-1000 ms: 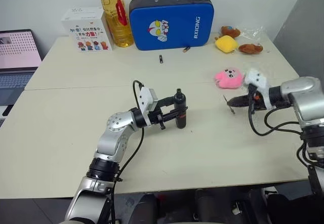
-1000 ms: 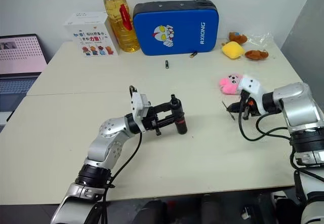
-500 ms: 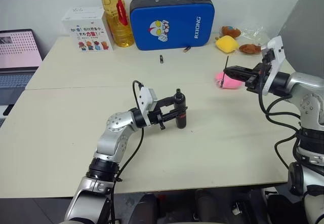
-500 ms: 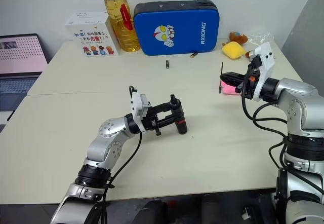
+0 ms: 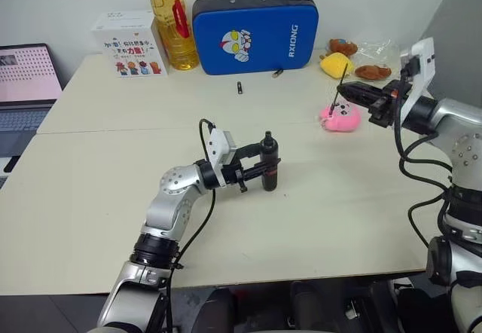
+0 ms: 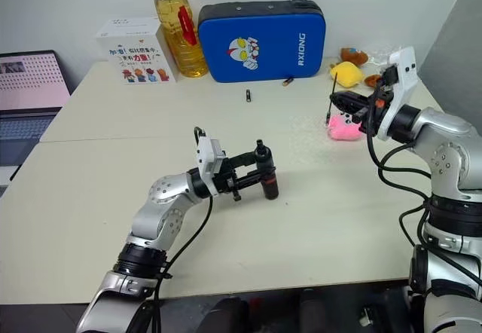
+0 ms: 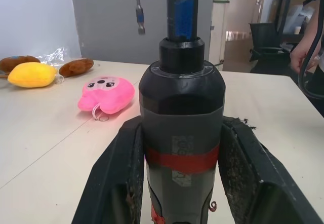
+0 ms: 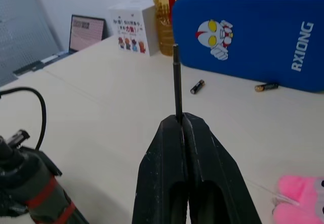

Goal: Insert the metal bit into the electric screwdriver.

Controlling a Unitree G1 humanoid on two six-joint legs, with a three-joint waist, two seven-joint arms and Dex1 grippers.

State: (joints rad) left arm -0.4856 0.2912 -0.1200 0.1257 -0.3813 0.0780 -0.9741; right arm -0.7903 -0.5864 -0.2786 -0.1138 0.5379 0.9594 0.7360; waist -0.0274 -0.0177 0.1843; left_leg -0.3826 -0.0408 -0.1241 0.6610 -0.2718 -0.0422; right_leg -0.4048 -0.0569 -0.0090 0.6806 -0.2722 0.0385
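Note:
The electric screwdriver (image 5: 269, 161), black with a red band (image 7: 182, 161), stands upright on the middle of the table with my left gripper (image 5: 260, 170) shut on its body. In the left wrist view the fingers (image 7: 119, 178) press on both sides of it. To the right, above the table, my right gripper (image 5: 349, 90) is shut on the metal bit (image 5: 344, 74). This thin dark rod (image 8: 176, 82) sticks up past the fingertips, slightly tilted. The bit is well to the right of the screwdriver and higher than it.
A blue case (image 5: 254, 30), an oil bottle (image 5: 172, 24) and a white box (image 5: 129, 43) line the back of the table. A laptop (image 5: 26, 84) sits at the left. A pink plush (image 5: 340, 116) lies below the right gripper, with more plush toys (image 5: 337, 63) behind. Two small batteries (image 5: 239, 87) lie near the case.
My right gripper has risen from near the table with the bit, and turned so that the bit points upward. The left gripper and screwdriver have stayed still.

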